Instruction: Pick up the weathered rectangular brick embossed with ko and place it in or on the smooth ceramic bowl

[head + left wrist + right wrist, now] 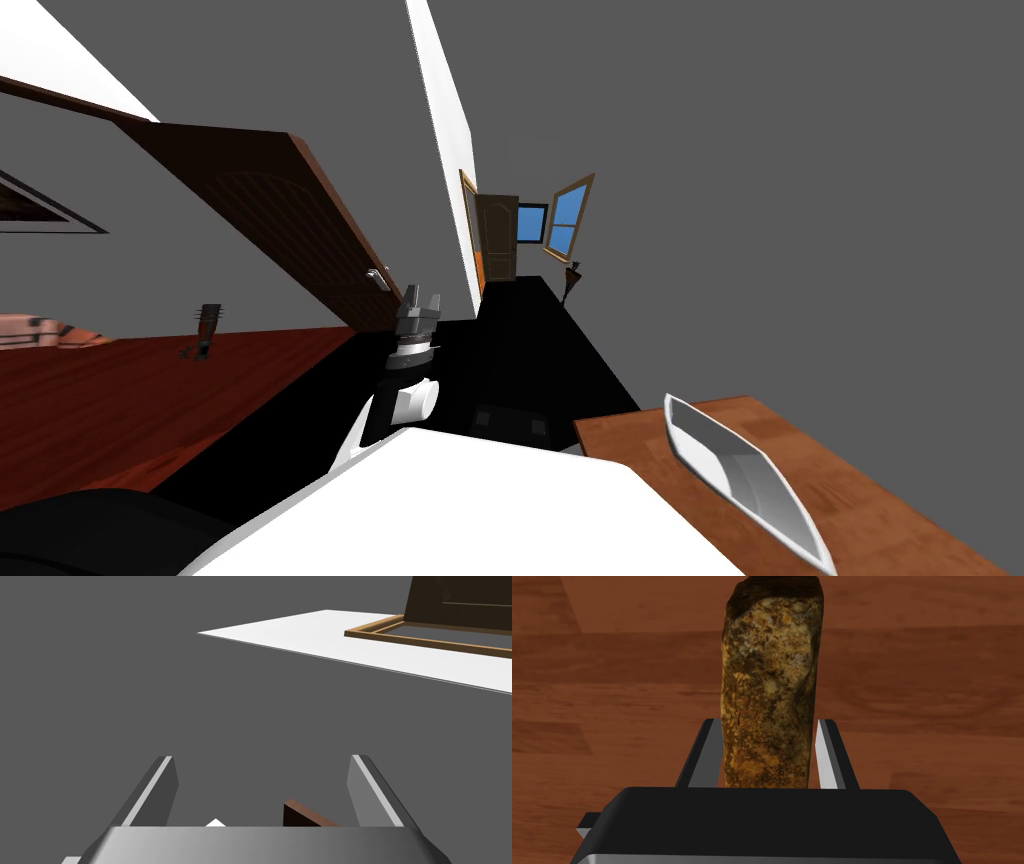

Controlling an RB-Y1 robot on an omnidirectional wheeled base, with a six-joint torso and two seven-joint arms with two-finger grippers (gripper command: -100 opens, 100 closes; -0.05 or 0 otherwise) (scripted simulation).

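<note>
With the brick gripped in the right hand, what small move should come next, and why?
Probably carry the right gripper toward the white bowl on the table: its fingers are shut on the mottled brick, and brown wood, not the bowl, lies beyond it.

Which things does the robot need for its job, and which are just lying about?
Needed: rough brown-and-yellow rectangular brick, clamped in the right gripper; smooth white pointed bowl on the brown wooden table.
Just about: open dark brown door; blue-paned window; small dark upright object; left gripper, open.
</note>
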